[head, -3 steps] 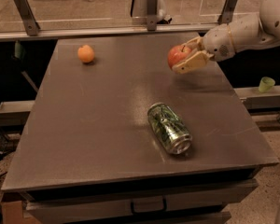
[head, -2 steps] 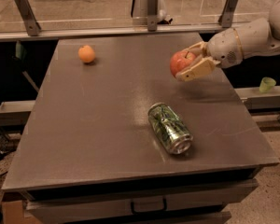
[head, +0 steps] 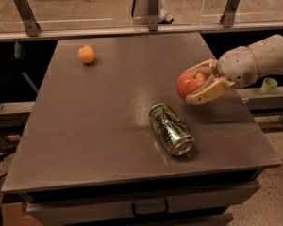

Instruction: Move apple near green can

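The gripper [head: 198,85], right of frame centre, had its jaws clamped on the apple [head: 187,83] above the table [head: 99,126]. The green can [head: 171,128] lay on its side near it, lower left.

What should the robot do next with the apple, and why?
Probably lower it gently onto the table. The gripper, at the right of the view, holds the apple between its fingers, seemingly just off the surface. The green can lies on its side close by, nearer the front edge, so a short drop would likely leave the apple near it.
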Controlling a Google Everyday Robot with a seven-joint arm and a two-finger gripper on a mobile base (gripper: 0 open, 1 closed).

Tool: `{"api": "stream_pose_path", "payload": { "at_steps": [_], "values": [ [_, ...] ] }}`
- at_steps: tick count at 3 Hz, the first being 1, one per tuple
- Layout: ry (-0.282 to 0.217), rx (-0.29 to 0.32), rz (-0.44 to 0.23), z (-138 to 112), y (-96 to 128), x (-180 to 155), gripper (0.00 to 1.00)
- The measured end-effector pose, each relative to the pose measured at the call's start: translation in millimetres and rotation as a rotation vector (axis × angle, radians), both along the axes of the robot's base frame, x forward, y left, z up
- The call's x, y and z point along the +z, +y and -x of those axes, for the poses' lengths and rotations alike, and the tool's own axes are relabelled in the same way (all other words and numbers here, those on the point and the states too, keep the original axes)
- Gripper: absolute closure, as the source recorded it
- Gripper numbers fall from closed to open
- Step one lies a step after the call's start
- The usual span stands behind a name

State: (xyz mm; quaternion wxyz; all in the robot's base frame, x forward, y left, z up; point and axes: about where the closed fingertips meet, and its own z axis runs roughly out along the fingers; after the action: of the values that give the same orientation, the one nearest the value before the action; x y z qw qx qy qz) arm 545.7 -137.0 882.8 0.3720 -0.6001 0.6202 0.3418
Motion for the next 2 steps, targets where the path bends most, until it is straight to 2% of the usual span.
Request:
{"api": "stream_pose_path", "payload": {
  "at_steps": [1,2],
  "values": [
    [0.051,0.073,0.005,22.1,1.0,-13.7,1.0],
    [0.108,0.148,0.019,35.8,1.9,-27.1,0.84]
  ]
}}
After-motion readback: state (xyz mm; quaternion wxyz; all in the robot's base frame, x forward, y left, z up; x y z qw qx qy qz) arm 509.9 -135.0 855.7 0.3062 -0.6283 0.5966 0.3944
